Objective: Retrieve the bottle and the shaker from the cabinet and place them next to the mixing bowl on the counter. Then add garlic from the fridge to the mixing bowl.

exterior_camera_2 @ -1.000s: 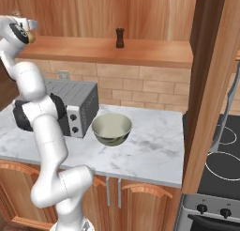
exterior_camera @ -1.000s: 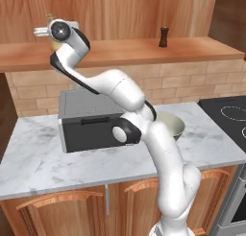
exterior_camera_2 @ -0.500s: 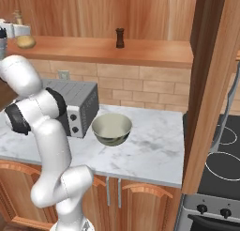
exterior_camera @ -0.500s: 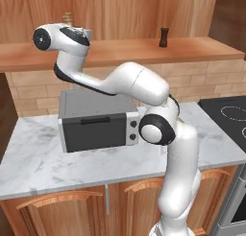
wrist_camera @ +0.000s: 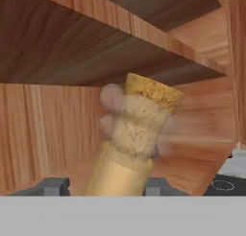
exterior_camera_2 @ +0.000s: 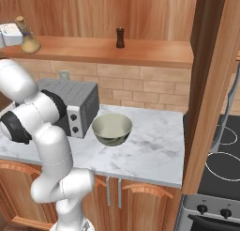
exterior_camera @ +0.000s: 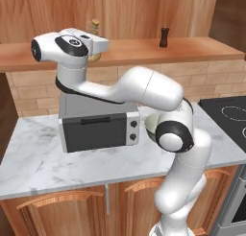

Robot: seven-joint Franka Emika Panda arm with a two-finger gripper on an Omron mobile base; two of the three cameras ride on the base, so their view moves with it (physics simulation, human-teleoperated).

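Hand view, cabinet interior: tan round-bodied bottle with a cork stopper [wrist_camera: 134, 134], seen close, its neck rising between the two dark finger tips of the two-finger gripper [wrist_camera: 103, 186]; the tips stand either side of the bottle's shoulder, held part-way apart and bracketing it; they hold the bottle

Landmark for all places below: grey-green mixing bowl [exterior_camera_2: 111, 129] on the white marble counter [exterior_camera_2: 150, 152]

- Bottle [exterior_camera: 95, 29]: in the air in front of the wooden cabinet shelf [exterior_camera: 144, 50], above the bowl and well off to its left, at the shelf's far left end, the white hand holding it; already lifted clear and being carried to the right
- Small dark shaker [exterior_camera_2: 120, 38]: upright on the same shelf, above the bowl and just to its right, apart from the gripper, untouched
- Grey microwave oven [exterior_camera_2: 75, 105]: on the counter, just beside the bowl on its left
- Black stove top [exterior_camera_2: 220, 148]: right of the bowl, beyond a wooden upright

Progress, judged: early in the first step; neither bottle nor shaker stands next to the bowl yet, and the bowl looks empty. Left to do: carry the bottle down beside the bowl, fetch the shaker likewise, then bring garlic from the fridge and put it in the bowl
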